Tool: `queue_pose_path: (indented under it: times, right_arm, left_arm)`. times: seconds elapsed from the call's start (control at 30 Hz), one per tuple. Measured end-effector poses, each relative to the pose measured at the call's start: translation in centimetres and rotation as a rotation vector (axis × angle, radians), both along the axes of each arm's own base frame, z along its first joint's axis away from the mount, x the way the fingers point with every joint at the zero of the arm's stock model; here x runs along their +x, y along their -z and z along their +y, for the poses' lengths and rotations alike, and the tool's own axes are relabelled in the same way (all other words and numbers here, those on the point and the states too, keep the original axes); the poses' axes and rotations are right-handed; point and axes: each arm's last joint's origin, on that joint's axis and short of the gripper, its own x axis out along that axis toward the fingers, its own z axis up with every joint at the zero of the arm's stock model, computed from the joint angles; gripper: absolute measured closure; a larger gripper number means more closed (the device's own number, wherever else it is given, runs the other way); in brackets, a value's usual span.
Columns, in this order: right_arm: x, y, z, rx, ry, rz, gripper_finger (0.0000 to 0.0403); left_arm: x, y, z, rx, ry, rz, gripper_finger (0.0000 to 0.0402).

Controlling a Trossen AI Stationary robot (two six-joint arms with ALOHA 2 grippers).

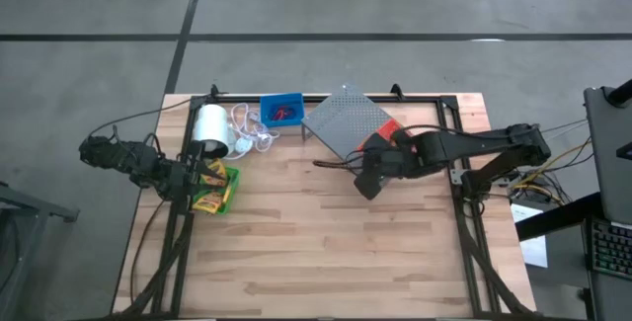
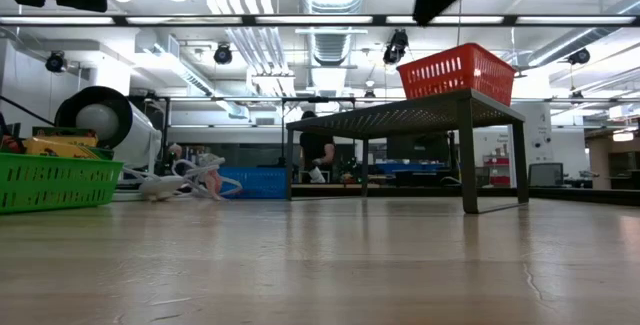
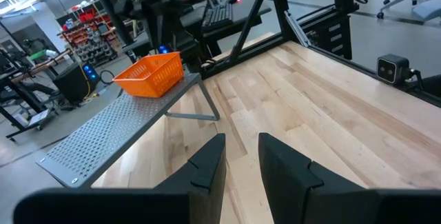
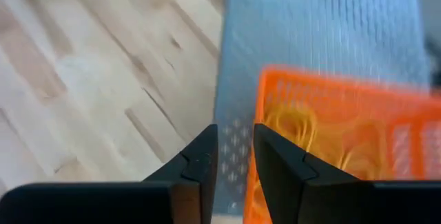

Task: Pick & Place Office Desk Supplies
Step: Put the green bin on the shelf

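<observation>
Right wrist view alone shows right gripper (image 4: 234, 151) parted, empty, above orange bin (image 4: 344, 141) on rack (image 4: 324, 24); left gripper (image 3: 241, 162) parted, empty.

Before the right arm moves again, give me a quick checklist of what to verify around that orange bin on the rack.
1. Red-orange bin sits on the grey rack: ok.
2. Bin is upright, not tipped: ok.
3. Right gripper is empty, a narrow gap between its fingers: ok.
4. Right gripper is clear of the bin's rim: cannot tell, it hangs close over the edge.
5. Left gripper holds nothing: ok.
6. Green bin with crayon boxes is undisturbed on the table: ok.
</observation>
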Motion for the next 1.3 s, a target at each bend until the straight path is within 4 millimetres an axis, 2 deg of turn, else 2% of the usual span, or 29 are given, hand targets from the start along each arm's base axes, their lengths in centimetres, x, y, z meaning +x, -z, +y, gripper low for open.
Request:
queue_pose_path:
  times: [0.17,0.33,0.5,0.7,0.97,1.17,1.3]
  right_arm:
    - [1.3,-1.3,0.3,-0.104,-0.136,-0.099,0.0312]
    - [2.9,-1.3,0.5,-0.23,-0.304,-0.187,0.0312]
    - [4.4,0.5,0.8,-0.425,-0.503,-0.225,0.0318]
    - [5.2,4.3,1.0,-0.595,-0.671,-0.295,0.0332]
    - [4.6,8.3,0.9,-0.64,-0.689,-0.343,0.033]
    - [4.3,8.9,1.8,-0.659,-0.748,-0.32,0.0326]
    - [4.4,8.2,2.3,-0.706,-0.793,-0.316,0.0332]
  left_arm:
    - [0.0,0.0,0.0,0.0,0.0,0.0,0.0311]
    - [0.0,0.0,0.0,0.0,0.0,0.0,0.0311]
    - [0.0,0.0,0.0,0.0,0.0,0.0,0.0311]
    - [0.0,0.0,0.0,0.0,0.0,0.0,0.0311]
    - [0.0,0.0,0.0,0.0,0.0,0.0,0.0311]
    - [0.0,0.0,0.0,0.0,0.0,0.0,0.0311]
    - [0.0,0.0,0.0,0.0,0.0,0.0,0.0311]
